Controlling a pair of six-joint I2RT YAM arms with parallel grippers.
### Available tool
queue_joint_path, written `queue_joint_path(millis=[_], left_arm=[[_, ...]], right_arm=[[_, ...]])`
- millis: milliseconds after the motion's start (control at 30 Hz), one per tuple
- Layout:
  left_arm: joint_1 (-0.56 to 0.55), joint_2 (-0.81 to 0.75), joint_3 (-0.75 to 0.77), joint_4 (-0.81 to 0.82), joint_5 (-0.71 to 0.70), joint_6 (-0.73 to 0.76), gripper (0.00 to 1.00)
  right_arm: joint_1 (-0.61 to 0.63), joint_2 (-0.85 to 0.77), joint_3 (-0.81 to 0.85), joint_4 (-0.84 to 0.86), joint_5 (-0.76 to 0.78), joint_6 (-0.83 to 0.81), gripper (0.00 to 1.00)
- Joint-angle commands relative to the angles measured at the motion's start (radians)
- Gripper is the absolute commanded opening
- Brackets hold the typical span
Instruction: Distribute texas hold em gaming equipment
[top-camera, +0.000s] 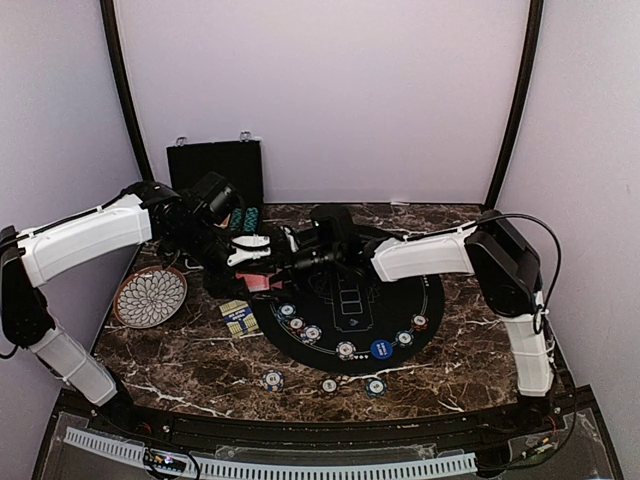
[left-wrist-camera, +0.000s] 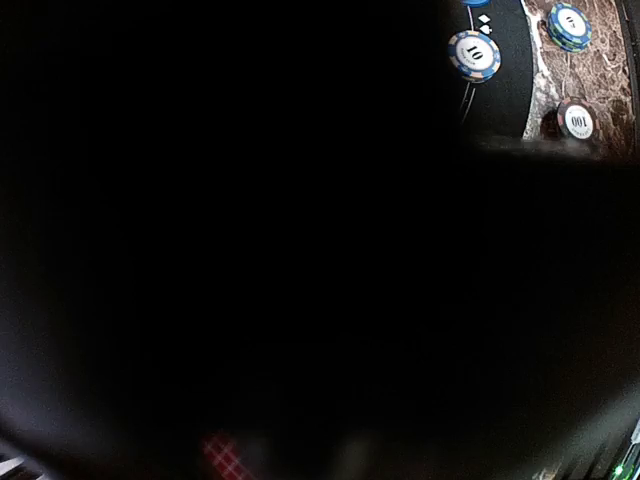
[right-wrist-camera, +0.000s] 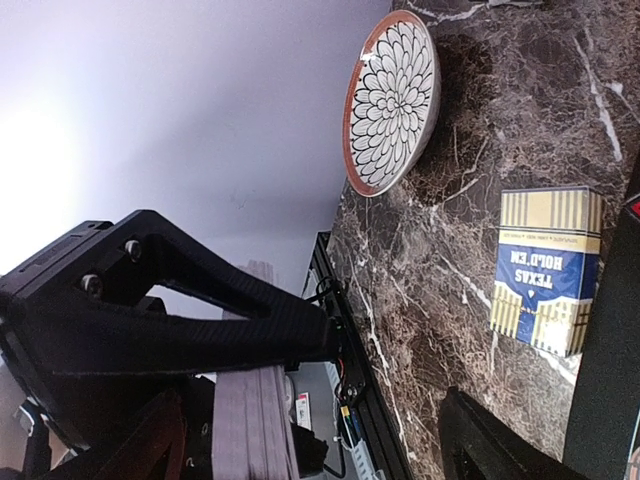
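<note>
Upright black case (top-camera: 215, 170) far left, teal chip stacks (top-camera: 247, 218) at its foot, plate (top-camera: 150, 297) left, left gripper (top-camera: 250, 250) closed, right gripper (right-wrist-camera: 390, 370) spread wide.

This is a robot test cell in a lab, not a home or a card room. Two white-and-black machines, the left arm (top-camera: 85, 238) and the right arm (top-camera: 420, 255), are mounted at the near edge of a marble-patterned surface (top-camera: 200, 370). Plain pale walls (top-camera: 320, 90) close it in on three sides, with black poles (top-camera: 122, 90) rising at the back corners. A white slotted strip (top-camera: 300, 466) runs along the front rail, and a loose cable (top-camera: 553, 250) loops off the right arm. Chips (top-camera: 345, 349), a round black mat (top-camera: 400, 300) and a patterned plate (top-camera: 150, 297) are laid out on it.
</note>
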Motion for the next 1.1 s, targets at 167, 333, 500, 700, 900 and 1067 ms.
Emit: queue_joint_path(millis=[167,333,500,700,900,1067], left_arm=[[0.005,0.001,0.045,-0.022,0.024,-0.011,0.18],[0.006,-0.007,0.040,-0.023,0.024,-0.010,0.18],[0.006,-0.013,0.033,-0.021,0.022,-0.008,0.18],[0.006,-0.008,0.034,-0.019,0.025,-0.010,0.18],[0.005,-0.007,0.035,-0.020,0.021,-0.010,0.17],[0.006,-0.006,0.030,-0.018,0.018,-0.008,0.17]], right_arm=[[0.022,0.078,0.089,-0.015,-0.012,0.007,0.88],[-0.009,0.051,0.051,-0.085,0.041,-0.029,0.80],[-0.043,-0.017,-0.018,-0.126,0.063,-0.076,0.73],[-0.051,-0.064,-0.037,-0.169,0.054,-0.118,0.65],[-0.055,-0.102,-0.046,-0.186,0.049,-0.126,0.55],[-0.059,-0.150,-0.065,-0.177,0.055,-0.120,0.48]])
